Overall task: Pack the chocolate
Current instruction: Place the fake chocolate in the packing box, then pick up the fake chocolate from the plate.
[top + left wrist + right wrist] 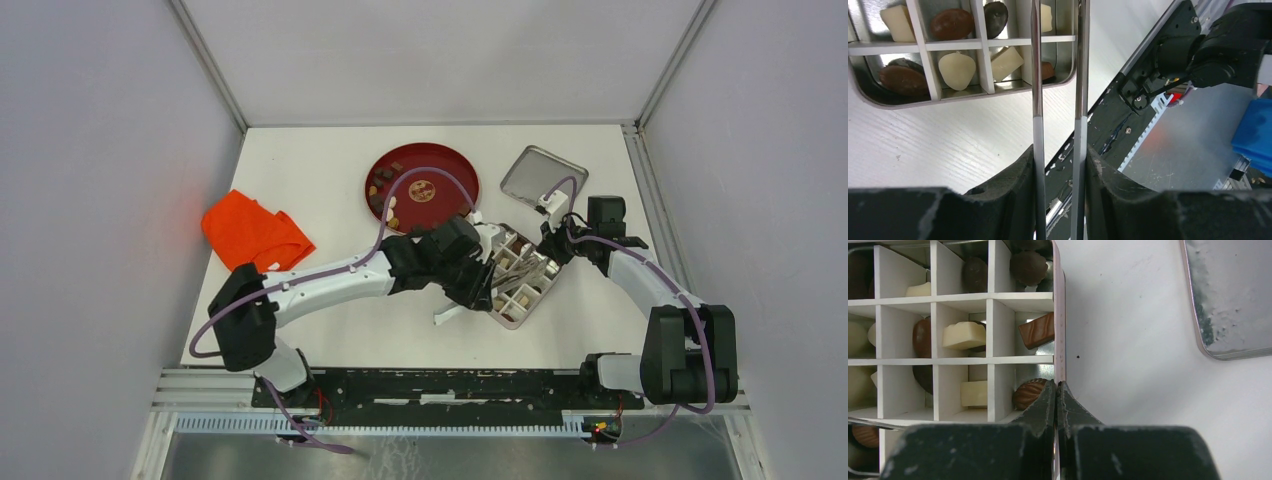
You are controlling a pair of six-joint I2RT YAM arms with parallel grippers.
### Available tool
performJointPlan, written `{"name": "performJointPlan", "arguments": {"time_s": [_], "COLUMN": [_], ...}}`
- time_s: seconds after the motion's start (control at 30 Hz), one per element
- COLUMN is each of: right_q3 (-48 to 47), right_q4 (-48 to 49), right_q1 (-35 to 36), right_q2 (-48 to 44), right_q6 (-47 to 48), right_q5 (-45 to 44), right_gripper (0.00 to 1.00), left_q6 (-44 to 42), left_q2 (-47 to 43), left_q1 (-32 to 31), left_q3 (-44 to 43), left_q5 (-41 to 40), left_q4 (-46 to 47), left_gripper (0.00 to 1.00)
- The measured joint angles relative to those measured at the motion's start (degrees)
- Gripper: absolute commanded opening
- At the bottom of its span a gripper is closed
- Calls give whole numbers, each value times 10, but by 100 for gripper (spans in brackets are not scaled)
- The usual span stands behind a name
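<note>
Near the table's far edge, the red plate (430, 155) holds loose chocolate (383, 197). The left gripper (1060, 155), clamped on the tweezers (1036, 75), hangs over the partly filled tin (1059, 315). The right gripper (1056, 390) pinches its rim. Filling seems under way. The next move likely calls for a fine pick from the plate.

I find no text I can read anywhere in my views — no word, number or brand. The red plate (430, 152) carries a small round mark at its middle — too small and blurred for me to make out.
</note>
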State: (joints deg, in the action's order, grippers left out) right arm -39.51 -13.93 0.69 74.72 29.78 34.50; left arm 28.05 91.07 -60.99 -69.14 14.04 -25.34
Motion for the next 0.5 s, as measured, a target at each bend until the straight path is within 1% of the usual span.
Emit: {"name": "performJointPlan", "arguments": {"time_s": [0.2,0.3,0.37,0.5], "right_q3": [0,0,0,0], "right_q4": [0,0,0,0], "right_q1": [0,0,0,0], "right_q2": [0,0,0,0], "right_q6": [0,0,0,0], "right_q5": [0,0,0,0], "right_gripper": [0,0,0,0], "left_q6": [0,-1,-6,-33], "left_q2": [-45,-68,-88,-124], "left_q1": [3,21,52,169], "left_q3": [-1,2,8,11], "left_q5": [-22,-35,-38,-42], "left_q4": [-29,-54,-76,-114], "left_gripper": [37,37,37,38]}}
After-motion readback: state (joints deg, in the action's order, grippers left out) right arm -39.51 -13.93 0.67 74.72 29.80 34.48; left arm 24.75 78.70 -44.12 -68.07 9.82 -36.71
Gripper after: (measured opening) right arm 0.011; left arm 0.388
